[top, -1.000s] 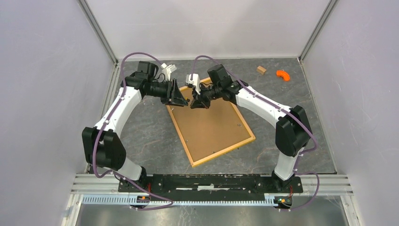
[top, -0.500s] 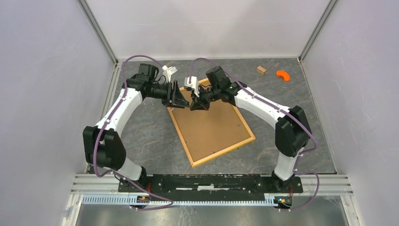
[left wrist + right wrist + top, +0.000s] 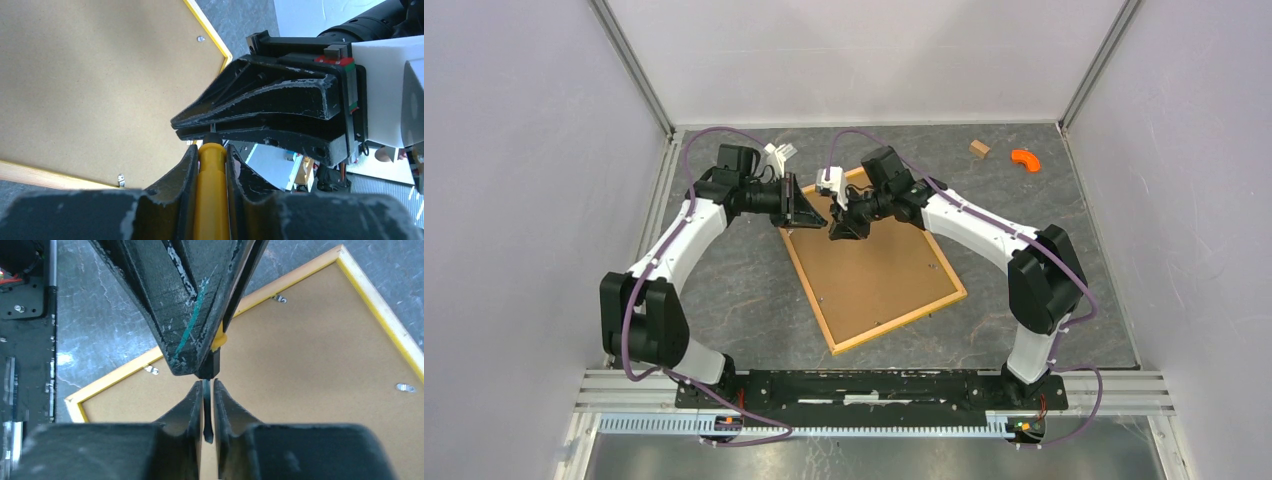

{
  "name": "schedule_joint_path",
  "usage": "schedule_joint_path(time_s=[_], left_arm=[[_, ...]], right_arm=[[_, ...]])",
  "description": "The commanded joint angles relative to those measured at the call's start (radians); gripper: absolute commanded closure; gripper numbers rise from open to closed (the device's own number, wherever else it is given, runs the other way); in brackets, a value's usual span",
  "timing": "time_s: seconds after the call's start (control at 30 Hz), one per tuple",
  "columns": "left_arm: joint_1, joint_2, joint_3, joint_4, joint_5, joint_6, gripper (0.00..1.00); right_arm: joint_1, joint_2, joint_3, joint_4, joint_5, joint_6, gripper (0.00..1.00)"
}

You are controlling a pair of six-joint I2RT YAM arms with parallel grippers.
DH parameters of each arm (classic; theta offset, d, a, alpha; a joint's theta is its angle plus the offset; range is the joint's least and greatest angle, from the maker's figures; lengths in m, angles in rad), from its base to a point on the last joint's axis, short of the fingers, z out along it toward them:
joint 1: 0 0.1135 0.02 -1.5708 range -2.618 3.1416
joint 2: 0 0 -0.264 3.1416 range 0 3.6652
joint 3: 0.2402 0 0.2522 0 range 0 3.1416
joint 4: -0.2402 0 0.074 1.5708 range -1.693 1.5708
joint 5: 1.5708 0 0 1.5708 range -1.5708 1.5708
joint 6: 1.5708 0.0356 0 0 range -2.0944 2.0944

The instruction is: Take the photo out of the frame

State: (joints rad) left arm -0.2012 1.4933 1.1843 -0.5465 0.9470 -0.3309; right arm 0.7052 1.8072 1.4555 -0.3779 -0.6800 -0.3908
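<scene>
The frame (image 3: 874,270) lies face down on the table, brown board back up, with yellow border and small clips (image 3: 121,177). The photo is hidden under the board. My left gripper (image 3: 817,220) hovers over the frame's far left corner, shut on the yellow handle of a screwdriver (image 3: 212,190). My right gripper (image 3: 837,233) meets it tip to tip and is opening around the screwdriver's dark blade (image 3: 206,410). In the right wrist view the left gripper (image 3: 190,305) fills the top, with a bit of yellow handle (image 3: 218,340) showing.
A small wooden block (image 3: 979,148) and an orange curved piece (image 3: 1024,158) lie at the far right of the table. White walls enclose the table on three sides. A metal rail (image 3: 874,385) runs along the near edge.
Both grippers have come down slightly over the frame's corner, staying tip to tip. The left wrist has drawn back a little. The frame has not moved.
</scene>
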Motion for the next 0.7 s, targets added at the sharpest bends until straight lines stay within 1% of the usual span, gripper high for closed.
schedule_joint_path(time_s=[0.0, 0.07, 0.17, 0.23, 0.27, 0.33, 0.43, 0.5, 0.67], left_arm=[[0.001, -0.055, 0.009, 0.015, -0.002, 0.005, 0.98], [0.014, -0.057, 0.032, -0.038, -0.07, 0.062, 0.98], [0.016, -0.026, 0.128, -0.196, -0.245, 0.246, 0.98], [0.015, 0.01, 0.181, -0.283, -0.404, 0.341, 0.98], [0.014, 0.026, 0.198, -0.311, -0.466, 0.383, 0.98], [0.014, 0.041, 0.212, -0.325, -0.531, 0.433, 0.98], [-0.002, 0.054, 0.224, -0.306, -0.624, 0.462, 0.98], [-0.016, 0.076, 0.248, -0.304, -0.68, 0.48, 0.98], [-0.021, 0.148, 0.299, -0.304, -0.725, 0.509, 0.98]], right_arm=[[0.01, -0.036, 0.016, 0.027, 0.03, 0.0, 0.66], [-0.006, -0.029, 0.028, -0.041, 0.048, -0.043, 0.52], [-0.093, -0.004, 0.039, -0.116, 0.037, -0.052, 0.44], [-0.17, 0.026, 0.054, -0.145, 0.05, -0.029, 0.4], [-0.209, 0.043, 0.062, -0.158, 0.075, -0.017, 0.39], [-0.274, 0.068, 0.06, -0.154, 0.133, 0.024, 0.37], [-0.344, 0.09, 0.04, -0.146, 0.226, 0.066, 0.36], [-0.368, 0.092, 0.014, -0.14, 0.28, 0.085, 0.36], [-0.416, 0.075, -0.063, -0.156, 0.313, 0.108, 0.36]])
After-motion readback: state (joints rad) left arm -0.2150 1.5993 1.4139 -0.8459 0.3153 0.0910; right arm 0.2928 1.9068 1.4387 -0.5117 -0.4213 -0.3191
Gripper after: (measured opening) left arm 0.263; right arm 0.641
